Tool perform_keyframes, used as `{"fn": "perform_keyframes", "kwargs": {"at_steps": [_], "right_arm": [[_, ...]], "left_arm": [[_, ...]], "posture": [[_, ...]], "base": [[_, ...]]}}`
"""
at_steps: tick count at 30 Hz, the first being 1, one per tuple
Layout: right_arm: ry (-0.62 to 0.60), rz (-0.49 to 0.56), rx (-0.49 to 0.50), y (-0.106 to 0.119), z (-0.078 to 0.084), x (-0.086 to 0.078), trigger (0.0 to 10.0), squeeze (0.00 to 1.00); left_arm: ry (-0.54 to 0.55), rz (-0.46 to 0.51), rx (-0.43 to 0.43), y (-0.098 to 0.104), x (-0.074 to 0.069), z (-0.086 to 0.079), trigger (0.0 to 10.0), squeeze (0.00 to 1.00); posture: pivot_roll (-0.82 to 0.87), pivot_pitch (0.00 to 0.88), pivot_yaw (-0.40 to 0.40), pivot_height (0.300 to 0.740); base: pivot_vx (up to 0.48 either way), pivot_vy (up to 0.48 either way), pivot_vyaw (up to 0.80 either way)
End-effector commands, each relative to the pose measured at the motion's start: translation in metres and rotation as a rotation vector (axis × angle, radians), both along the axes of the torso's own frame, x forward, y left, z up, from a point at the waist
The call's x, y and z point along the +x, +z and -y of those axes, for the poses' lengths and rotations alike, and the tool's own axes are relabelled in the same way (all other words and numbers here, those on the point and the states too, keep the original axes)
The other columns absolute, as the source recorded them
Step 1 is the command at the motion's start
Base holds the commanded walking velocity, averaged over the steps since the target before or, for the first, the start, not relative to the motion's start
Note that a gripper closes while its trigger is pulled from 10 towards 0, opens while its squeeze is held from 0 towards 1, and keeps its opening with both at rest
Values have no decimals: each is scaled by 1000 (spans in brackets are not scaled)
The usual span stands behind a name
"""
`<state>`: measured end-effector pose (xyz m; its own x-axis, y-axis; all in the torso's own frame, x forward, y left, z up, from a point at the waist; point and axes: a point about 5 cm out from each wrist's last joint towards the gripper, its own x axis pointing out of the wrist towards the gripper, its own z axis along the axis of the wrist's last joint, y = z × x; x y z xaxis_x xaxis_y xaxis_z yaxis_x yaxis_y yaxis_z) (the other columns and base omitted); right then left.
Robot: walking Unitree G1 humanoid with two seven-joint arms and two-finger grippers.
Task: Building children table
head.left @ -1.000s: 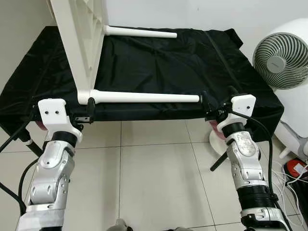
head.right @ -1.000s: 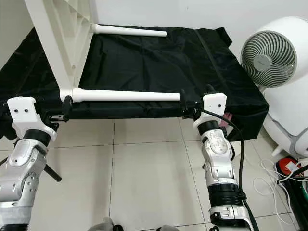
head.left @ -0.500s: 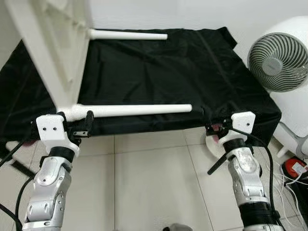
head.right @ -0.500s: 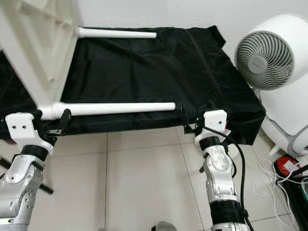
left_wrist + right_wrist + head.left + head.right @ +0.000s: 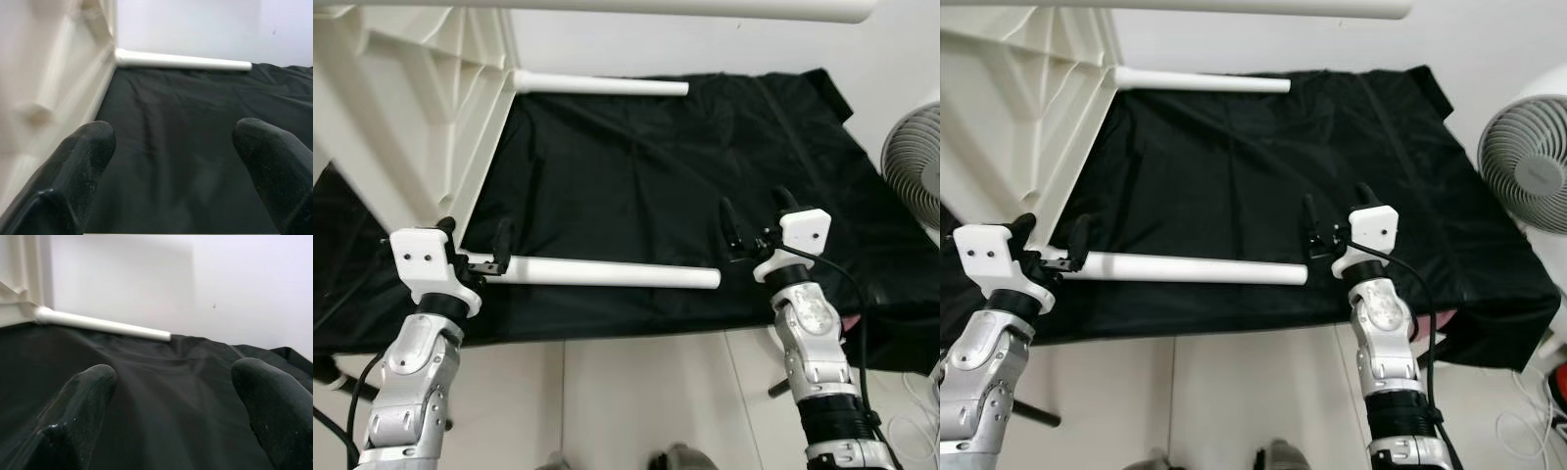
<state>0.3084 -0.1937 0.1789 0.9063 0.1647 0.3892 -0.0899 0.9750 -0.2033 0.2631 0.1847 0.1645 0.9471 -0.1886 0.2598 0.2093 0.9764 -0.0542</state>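
A black cloth point(image 5: 636, 166) covers the table, its near edge dropping to the tiled floor point(image 5: 636, 392) just ahead of both arms. The right side of the cloth lies bare, and a fan point(image 5: 915, 166) stands beyond its right edge. The white children table point(image 5: 401, 127) is tipped on its side at the left, its ribbed underside facing right and its legs pointing right. The near leg point(image 5: 607, 273) runs along above the cloth's front edge; the far leg point(image 5: 602, 85) lies by the wall. The left pincer point(image 5: 475, 240) stands wide at the near leg's base. The right pincer point(image 5: 754, 220) is spread wide, empty, just past that leg's free end
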Motion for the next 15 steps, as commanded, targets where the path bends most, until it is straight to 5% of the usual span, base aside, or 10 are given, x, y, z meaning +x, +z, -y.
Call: {"fn": "perform_keyframes", "kwargs": {"at_steps": [1, 15], "right_arm": [[27, 7, -11, 4, -4, 2, 10000, 0], [40, 15, -41, 9, -3, 4, 10000, 0]], "left_arm": [[8, -11, 6, -2, -2, -3, 10000, 0], [-97, -26, 54, -6, -12, 3, 10000, 0]], "posture": [[-17, 114, 21, 740], [-8, 126, 15, 740]], "base": [[0, 0, 0], [0, 0, 0]]}}
